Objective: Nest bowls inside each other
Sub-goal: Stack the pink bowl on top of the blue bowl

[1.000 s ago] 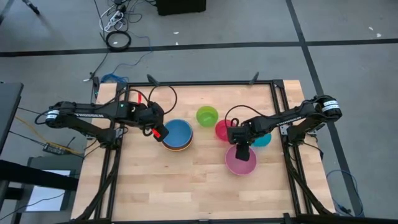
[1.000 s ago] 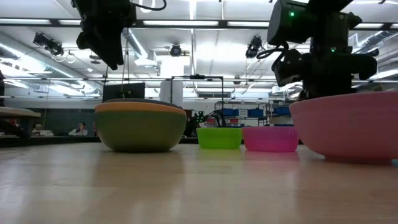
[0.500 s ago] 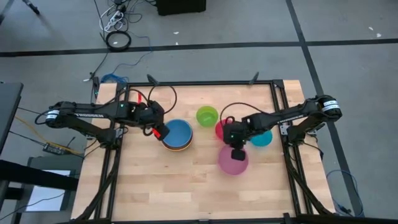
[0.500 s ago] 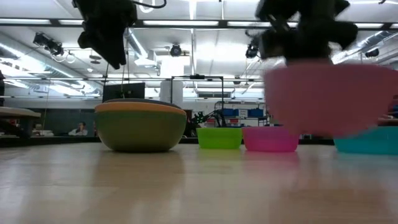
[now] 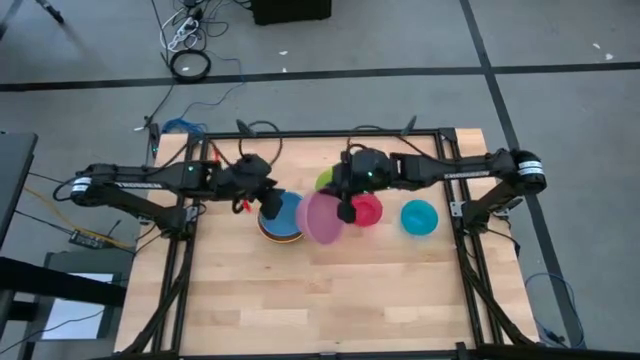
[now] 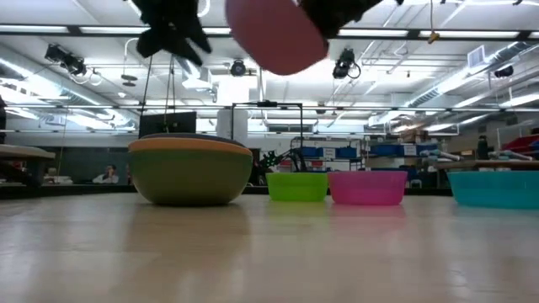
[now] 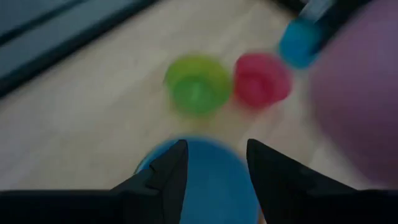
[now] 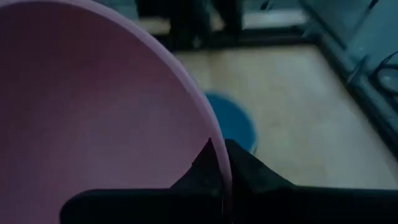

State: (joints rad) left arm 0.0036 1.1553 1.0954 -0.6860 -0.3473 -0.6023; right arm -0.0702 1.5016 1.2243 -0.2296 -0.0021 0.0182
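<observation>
My right gripper (image 5: 346, 207) is shut on the pink bowl (image 5: 320, 218), which hangs high above the table (image 6: 274, 34), just right of the stack. The stack has the blue bowl (image 5: 285, 213) on top, inside an orange and a dark green bowl (image 6: 189, 177), and rests on its base. The lime green bowl (image 5: 327, 180), the red bowl (image 5: 368, 211) and the teal bowl (image 5: 419, 216) stand on the table. My left gripper (image 7: 214, 168) is open above the stack's left rim, touching nothing. My right gripper pinches the pink bowl's rim (image 8: 214, 158), one finger inside the bowl and one outside (image 8: 249, 171). The fingers come from the table's right, slanting down. The bowl is lifted clear and tipped, reaching from the fingers toward the stack.
Bare wooden table (image 5: 330, 300) fills the near half. A black frame (image 5: 445, 160) runs round the table's edges. The three small bowls sit in a loose row right of the stack.
My right gripper has risen and swung toward the table's left and far side, taking the pink bowl up from the near right of the table. The bowl is now high and tipped beside the stack, and the teal bowl shows fully. My left gripper has tipped up a little.
</observation>
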